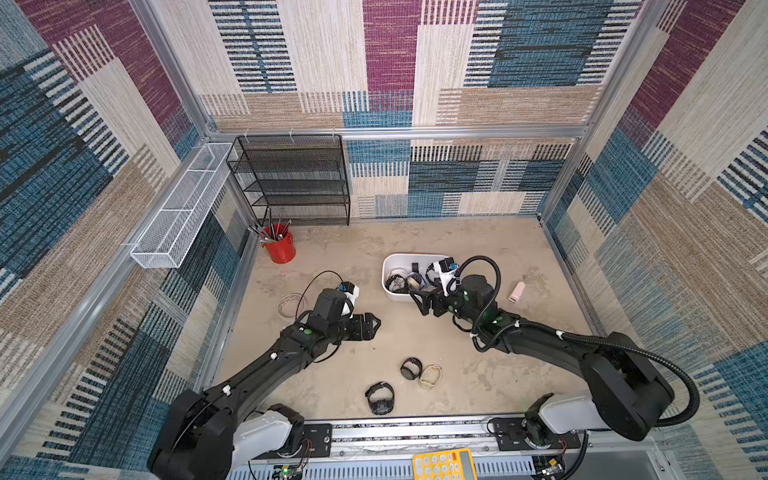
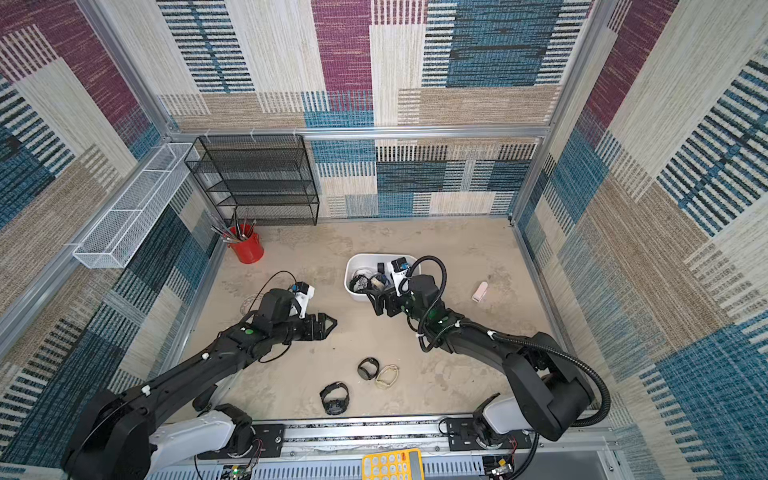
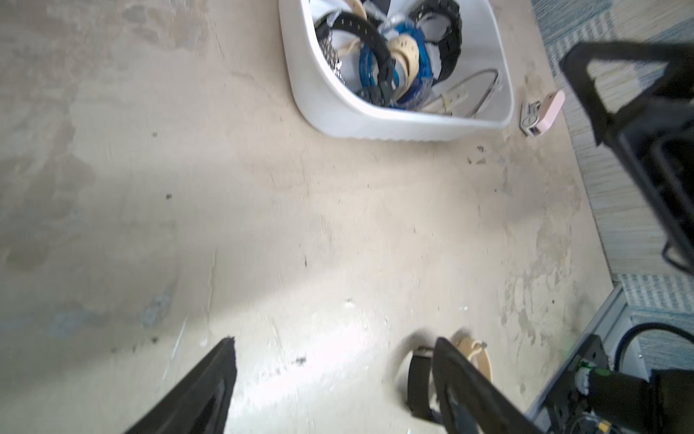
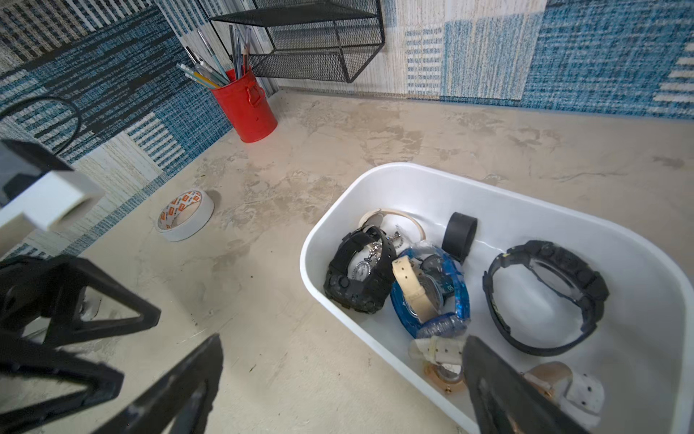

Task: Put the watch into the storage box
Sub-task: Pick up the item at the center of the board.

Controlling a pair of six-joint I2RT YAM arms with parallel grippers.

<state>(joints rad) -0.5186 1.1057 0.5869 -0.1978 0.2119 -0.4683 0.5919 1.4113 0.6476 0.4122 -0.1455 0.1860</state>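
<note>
Now | tape roll (image 4: 174,212): orange logos, unreadable | storage box (image 4: 432,188): watches (image 4: 555,270) inside

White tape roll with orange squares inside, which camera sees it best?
The right wrist view. There the white tape roll with orange squares inside lies close and sharp, printing visible. In both top views it is only a small, faint ring; the left wrist view does not show it.
</note>
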